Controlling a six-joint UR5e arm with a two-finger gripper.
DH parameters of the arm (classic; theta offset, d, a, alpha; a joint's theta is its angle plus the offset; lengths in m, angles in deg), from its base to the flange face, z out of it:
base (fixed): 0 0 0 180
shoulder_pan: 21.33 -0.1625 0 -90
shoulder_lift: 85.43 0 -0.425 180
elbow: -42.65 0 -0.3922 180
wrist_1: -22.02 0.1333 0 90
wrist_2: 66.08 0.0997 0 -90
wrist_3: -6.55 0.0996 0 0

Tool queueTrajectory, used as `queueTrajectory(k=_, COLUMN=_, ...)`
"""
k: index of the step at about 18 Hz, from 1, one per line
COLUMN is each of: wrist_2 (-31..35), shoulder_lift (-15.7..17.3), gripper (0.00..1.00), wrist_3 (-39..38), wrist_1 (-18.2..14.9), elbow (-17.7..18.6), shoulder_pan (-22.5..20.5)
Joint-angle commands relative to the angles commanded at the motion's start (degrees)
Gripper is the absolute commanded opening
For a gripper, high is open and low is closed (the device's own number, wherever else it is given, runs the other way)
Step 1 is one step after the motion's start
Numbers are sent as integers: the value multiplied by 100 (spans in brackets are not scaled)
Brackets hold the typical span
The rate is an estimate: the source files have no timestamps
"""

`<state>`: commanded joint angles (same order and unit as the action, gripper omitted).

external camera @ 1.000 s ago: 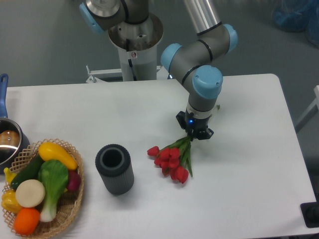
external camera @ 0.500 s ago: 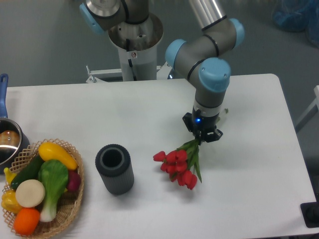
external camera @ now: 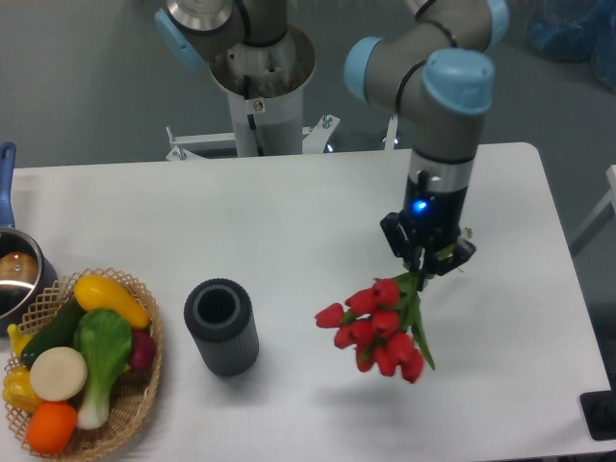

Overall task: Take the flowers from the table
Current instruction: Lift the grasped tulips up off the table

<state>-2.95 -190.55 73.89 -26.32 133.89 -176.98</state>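
Observation:
The flowers, a bunch of red tulip buds on green stems, hang from my gripper with the buds pointing down and left. The gripper is shut on the stem ends. The bunch is off the white table. The gripper is right of the table's middle, well to the right of the dark ribbed cylinder.
A dark grey ribbed cylinder vase stands upright left of the flowers. A wicker basket of toy vegetables sits at the front left corner. A pot with a blue handle is at the left edge. The robot base is behind.
The gripper has risen and moved right with the flowers in it. The bunch has left the tabletop and now hangs in the air.

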Motion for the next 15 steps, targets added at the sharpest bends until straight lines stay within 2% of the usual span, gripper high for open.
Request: queueTrajectory(k=15, wrist_2=-607, shoulder_lift=0, gripper=15, wrist_3=-141, wrist_1=0, elbow=-71, shoulder_pan=-53)
